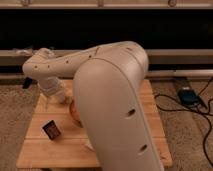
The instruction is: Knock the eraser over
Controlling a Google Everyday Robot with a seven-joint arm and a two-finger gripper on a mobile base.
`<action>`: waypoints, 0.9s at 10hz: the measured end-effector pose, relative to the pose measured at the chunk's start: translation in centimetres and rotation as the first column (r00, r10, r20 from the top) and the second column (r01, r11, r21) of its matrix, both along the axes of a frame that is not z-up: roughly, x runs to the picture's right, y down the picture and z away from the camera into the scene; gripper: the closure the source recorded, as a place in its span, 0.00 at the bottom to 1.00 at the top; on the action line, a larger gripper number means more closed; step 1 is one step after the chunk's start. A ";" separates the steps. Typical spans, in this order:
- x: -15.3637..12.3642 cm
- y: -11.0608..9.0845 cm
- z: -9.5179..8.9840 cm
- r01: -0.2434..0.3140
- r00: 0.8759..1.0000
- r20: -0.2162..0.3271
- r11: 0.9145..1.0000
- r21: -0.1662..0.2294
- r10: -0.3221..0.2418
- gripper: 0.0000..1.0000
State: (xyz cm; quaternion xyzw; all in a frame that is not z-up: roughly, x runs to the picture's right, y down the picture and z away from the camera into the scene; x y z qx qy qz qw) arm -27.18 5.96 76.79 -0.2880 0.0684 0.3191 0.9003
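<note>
Find the eraser (52, 130) standing on edge toward the front-left of the wooden surface (35, 156), brownish face with dark border turned to the camera, clear of other things. Spot the pincer (55, 94) at the end of the white arm (75, 62), hanging over the back-left part of the surface, beyond the eraser and apart from it. Cannot tell whether released or clenched. Glimpse only a sliver of the orange bowl (74, 112) past the bulky arm, right of the eraser. Judging by shape: probably light, stiff and thin, balanced on a narrow base, so likely to topple under a gentle nudge. No need to grasp; better to push high on the broad face, near the top edge, square-on, to tip rather than slide. Beware pressing low, apt to skid it along the wood
</note>
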 end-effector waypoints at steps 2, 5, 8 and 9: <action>-1.3 2.0 1.7 0.039 0.999 -0.017 0.999 -0.033 -0.040 0.20; -0.9 4.9 2.8 0.079 0.995 -0.052 0.994 -0.081 -0.083 0.20; 0.9 8.9 2.8 0.098 0.991 -0.080 0.983 -0.152 -0.111 0.20; 1.9 9.8 2.8 0.090 0.991 -0.086 0.981 -0.174 -0.106 0.20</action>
